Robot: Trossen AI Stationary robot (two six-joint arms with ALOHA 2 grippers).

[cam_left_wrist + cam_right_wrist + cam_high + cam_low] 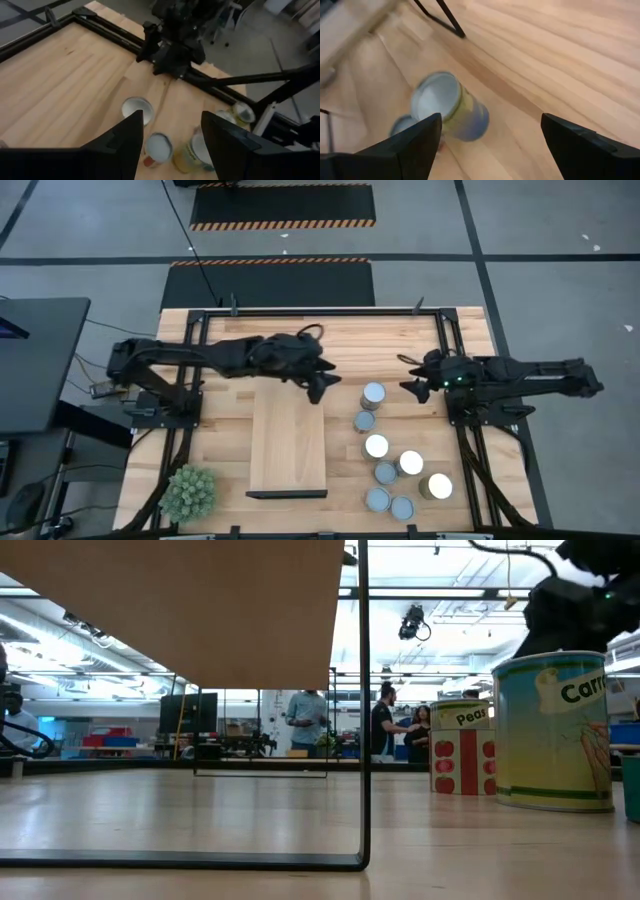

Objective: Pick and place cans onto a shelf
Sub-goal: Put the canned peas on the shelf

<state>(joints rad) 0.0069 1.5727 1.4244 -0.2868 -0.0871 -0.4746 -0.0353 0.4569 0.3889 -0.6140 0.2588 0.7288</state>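
Eight cans [374,393] crowd right of the bare shelf [288,442]; both grippers [318,383] [412,378] gape, empty

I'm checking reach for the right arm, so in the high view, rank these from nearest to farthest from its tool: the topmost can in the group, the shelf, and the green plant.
1. The topmost can, just left of the right tool.
2. The shelf, mid-table, farther left.
3. The green plant, at the table's near-left corner.
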